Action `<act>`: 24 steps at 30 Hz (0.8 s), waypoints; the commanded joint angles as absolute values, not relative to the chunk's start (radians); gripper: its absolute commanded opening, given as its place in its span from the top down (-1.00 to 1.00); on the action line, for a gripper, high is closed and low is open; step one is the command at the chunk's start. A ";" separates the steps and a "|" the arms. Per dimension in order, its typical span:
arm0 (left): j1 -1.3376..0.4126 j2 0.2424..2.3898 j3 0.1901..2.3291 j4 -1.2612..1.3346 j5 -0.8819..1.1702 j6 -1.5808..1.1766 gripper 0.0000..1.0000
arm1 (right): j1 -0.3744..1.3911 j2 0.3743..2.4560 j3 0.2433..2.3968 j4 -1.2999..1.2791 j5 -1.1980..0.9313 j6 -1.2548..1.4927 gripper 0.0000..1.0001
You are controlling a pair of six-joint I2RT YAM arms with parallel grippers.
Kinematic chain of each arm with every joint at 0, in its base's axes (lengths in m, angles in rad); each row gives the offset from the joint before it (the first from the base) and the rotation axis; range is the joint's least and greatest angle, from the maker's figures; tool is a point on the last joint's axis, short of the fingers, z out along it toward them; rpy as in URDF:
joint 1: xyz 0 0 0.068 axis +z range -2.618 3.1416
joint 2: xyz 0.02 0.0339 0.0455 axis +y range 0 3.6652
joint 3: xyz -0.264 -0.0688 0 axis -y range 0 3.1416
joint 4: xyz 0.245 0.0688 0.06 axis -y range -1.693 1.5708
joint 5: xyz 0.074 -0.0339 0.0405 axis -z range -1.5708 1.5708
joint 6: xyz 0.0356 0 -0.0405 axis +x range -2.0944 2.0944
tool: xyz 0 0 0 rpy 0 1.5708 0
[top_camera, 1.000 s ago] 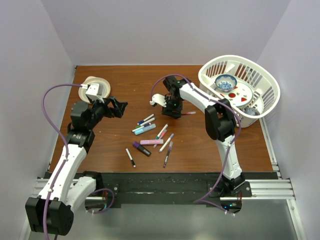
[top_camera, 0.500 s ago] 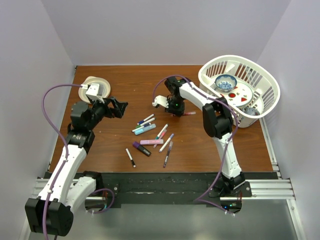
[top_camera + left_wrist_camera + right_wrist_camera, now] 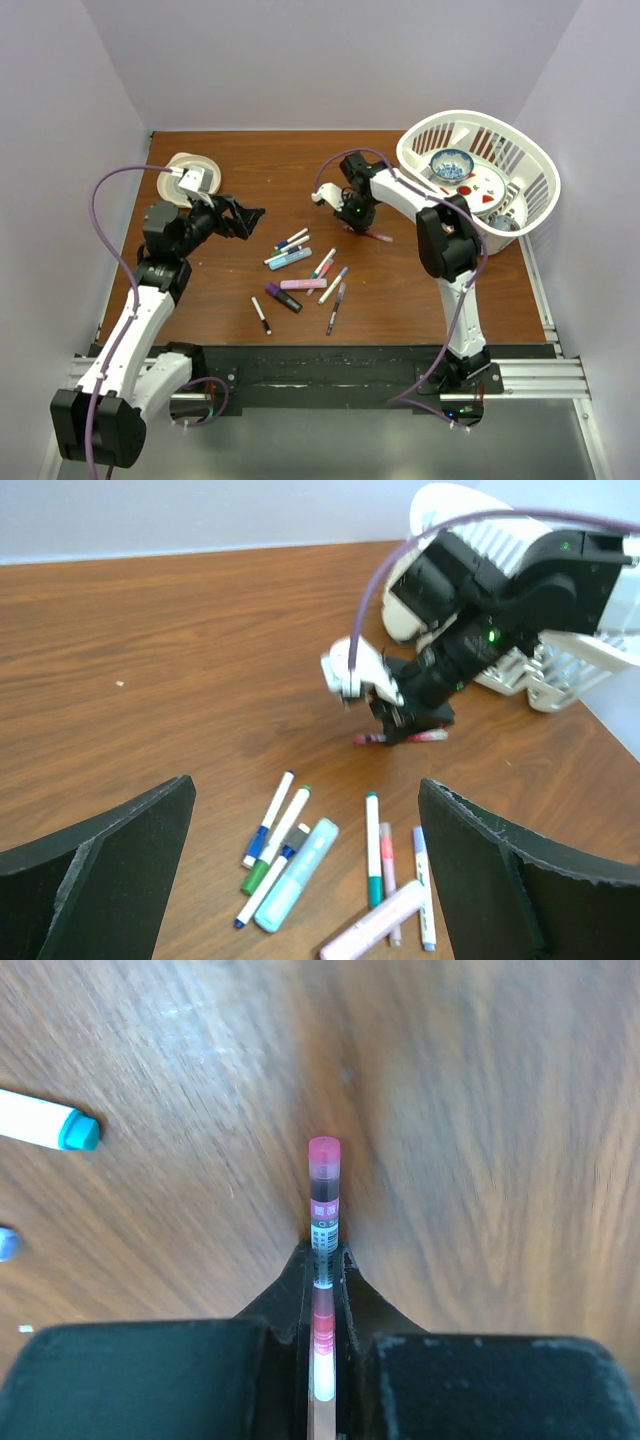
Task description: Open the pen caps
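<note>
Progress looks slight: as far as I can see, every marker in the scatter of slim white-barrelled and thicker pastel pens (image 3: 300, 268) on the brown wooden table (image 3: 230, 160) has its cap on, and no cap lies loose. One thin pen with pink-red ends (image 3: 322, 1222) is the first candidate. The right gripper (image 3: 356, 222) has its fingers (image 3: 285, 1295) pinched tight on that pen's barrel. The pen's stubby pink cap (image 3: 324, 1150) juts clear beyond the tips toward twelve o'clock in the wrist view, uncovered. The left gripper (image 3: 243, 216) hangs at about nine o'clock of it, well apart, fingers spread wide and holding nothing. The scatter lies around seven o'clock from the held pen.
</note>
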State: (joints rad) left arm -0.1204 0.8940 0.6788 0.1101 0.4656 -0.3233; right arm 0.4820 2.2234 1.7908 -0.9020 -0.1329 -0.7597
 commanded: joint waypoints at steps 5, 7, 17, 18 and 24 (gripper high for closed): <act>-0.129 1.015 0.667 0.300 0.744 -0.474 -1.00 | 0.365 1.898 1.594 -0.662 -0.529 -0.372 1.00; -0.138 1.077 0.661 0.356 0.821 -0.559 -1.00 | 0.354 1.789 1.481 -0.547 -0.573 -0.301 1.00; -0.474 1.279 0.635 0.647 0.629 -0.837 -1.00 | 0.161 1.407 0.895 0.307 -0.700 0.700 1.00; -0.495 1.304 0.653 0.663 0.594 -0.854 -1.00 | 0.155 1.382 0.846 0.289 -0.646 0.748 1.00; -0.617 1.508 0.823 0.658 0.512 -0.890 -0.95 | 0.141 1.286 0.765 0.383 -0.618 0.877 1.00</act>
